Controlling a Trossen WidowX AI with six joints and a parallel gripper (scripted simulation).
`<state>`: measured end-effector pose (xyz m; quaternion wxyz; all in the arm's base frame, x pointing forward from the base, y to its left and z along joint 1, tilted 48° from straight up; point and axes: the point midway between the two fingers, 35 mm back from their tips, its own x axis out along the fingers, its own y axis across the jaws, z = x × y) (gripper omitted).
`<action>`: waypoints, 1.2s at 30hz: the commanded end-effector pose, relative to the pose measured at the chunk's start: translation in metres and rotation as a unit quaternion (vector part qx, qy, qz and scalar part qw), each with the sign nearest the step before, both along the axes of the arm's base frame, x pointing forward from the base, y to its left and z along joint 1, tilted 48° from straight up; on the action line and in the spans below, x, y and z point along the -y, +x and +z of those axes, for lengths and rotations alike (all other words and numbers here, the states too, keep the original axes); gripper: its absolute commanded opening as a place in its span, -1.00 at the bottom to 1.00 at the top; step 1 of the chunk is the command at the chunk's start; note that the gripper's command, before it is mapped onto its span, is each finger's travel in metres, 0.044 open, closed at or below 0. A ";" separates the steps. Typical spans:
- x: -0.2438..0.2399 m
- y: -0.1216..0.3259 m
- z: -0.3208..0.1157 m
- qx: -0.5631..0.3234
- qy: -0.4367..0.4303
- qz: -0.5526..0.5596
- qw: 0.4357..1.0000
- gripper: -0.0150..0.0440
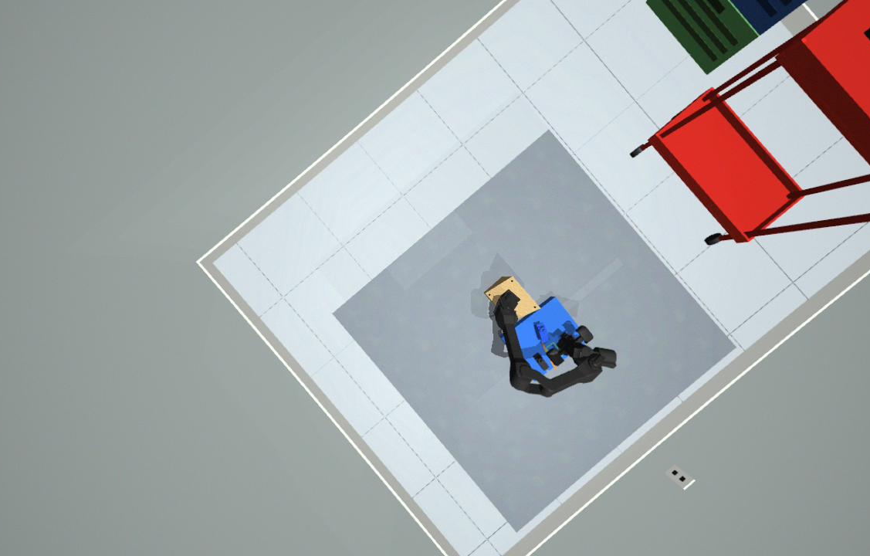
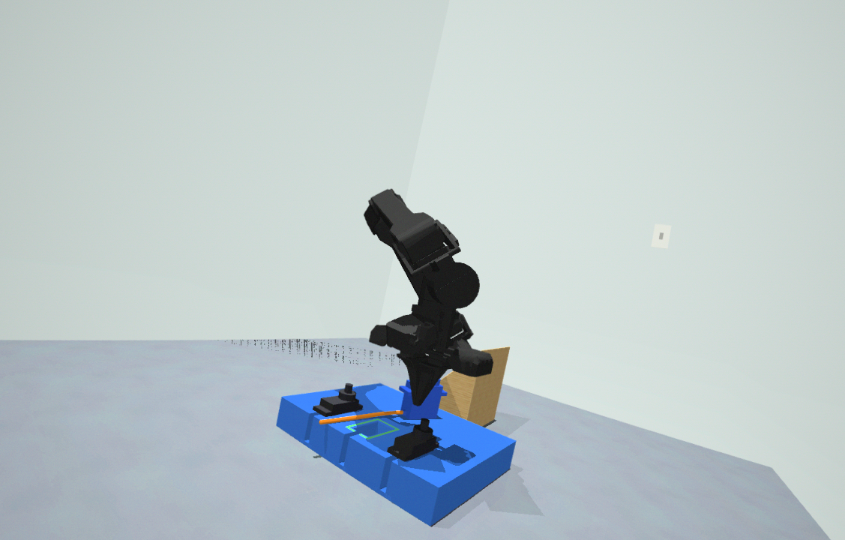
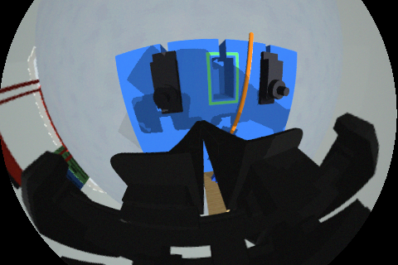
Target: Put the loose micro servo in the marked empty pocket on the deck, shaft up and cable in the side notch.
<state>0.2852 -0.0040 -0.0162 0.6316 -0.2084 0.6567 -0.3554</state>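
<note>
Servo [image 2: 426, 398], blue and loose, stands on the blue deck [image 2: 405, 469] near its back edge, just behind the closed gripper [image 2: 422, 396], whose tips point down in front of it; the pictures do not settle whether they touch. Nothing sits between the fingers. One deck carries two black servos [image 2: 338, 402], one at each side of one green-edged pocket [image 2: 371, 427]. One orange cable [image 2: 359, 417] runs from the blue servo past the pocket's far side.
</note>
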 end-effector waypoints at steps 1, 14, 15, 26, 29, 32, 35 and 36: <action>0.002 0.002 0.003 0.007 -0.005 -0.004 1.000 -0.49; 0.016 0.000 -0.010 0.007 -0.005 -0.004 1.000 -0.49; 0.017 0.000 -0.011 0.007 -0.005 -0.004 1.000 -0.49; 0.031 -0.002 -0.023 0.007 -0.006 -0.004 1.000 -0.49; 0.032 -0.003 -0.024 0.007 -0.006 -0.004 1.000 -0.49; 0.033 -0.003 -0.023 0.007 -0.006 -0.004 1.000 -0.49; 0.036 -0.003 -0.020 0.007 -0.006 -0.004 1.000 -0.49; 0.037 -0.003 -0.019 0.007 -0.006 -0.004 1.000 -0.49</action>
